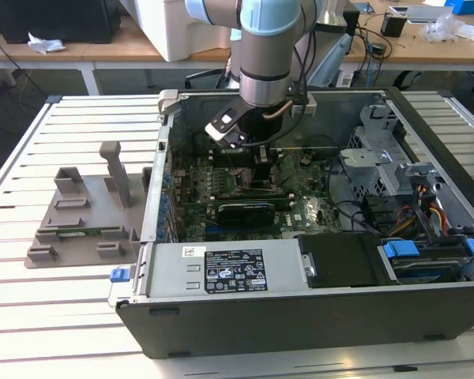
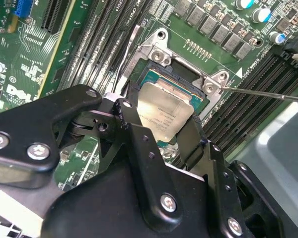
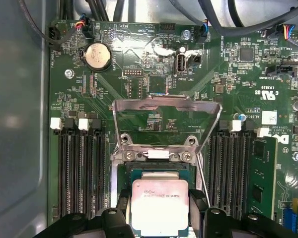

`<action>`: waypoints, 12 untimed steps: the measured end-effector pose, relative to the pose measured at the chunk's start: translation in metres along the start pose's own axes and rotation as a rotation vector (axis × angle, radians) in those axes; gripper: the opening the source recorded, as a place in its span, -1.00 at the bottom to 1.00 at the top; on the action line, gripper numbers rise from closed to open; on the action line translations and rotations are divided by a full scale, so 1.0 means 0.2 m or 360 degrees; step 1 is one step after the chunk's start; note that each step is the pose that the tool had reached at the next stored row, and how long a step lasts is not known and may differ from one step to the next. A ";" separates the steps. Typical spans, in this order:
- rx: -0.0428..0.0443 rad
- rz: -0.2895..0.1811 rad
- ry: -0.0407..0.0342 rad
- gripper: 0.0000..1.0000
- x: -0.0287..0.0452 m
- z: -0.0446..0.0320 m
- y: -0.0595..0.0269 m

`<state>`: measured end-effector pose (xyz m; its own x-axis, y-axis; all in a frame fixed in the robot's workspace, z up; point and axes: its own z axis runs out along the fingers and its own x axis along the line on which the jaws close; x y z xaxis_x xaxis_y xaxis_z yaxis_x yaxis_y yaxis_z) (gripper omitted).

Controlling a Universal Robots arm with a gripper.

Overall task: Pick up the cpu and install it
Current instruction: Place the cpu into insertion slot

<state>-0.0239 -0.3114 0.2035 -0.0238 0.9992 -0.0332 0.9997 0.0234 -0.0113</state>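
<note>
Silver-white metal marks the cpu (image 3: pixel 160 198), which in the first wrist view lies between the two black fingers (image 3: pixel 122 209) of the gripper (image 3: pixel 160 208). The fingers are clenched against its opposite edges, so the chip is held. It sits squarely over the socket (image 3: pixel 139 173) on the green motherboard (image 3: pixel 139 64), though I cannot tell whether it rests in the socket or hangs just above. The socket's metal load plate (image 3: pixel 166 106) stands tilted open on the far side of the chip, and rows of dark memory slots (image 3: pixel 82 168) run along both sides (one white or black latch at each slot's end). In the exterior view the arm (image 1: pixel 265 47) reaches straight down into the open computer case (image 1: pixel 300 316). A grey tray (image 1: pixel 79 225) lies on the slatted table (image 1: pixel 63 316), just beside the case on the exterior view's left.
</note>
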 end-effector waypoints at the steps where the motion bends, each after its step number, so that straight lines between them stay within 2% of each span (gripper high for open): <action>1: 0.0000 0.0000 0.0000 0.09 0.000 0.004 0.000; 5: 0.0000 0.0000 -0.0001 0.09 0.000 0.025 0.002; 12: 0.0000 0.0001 0.0000 0.09 0.001 0.029 0.006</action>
<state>-0.0228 -0.3115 0.1976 -0.0232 0.9992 -0.0334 0.9997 0.0229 -0.0114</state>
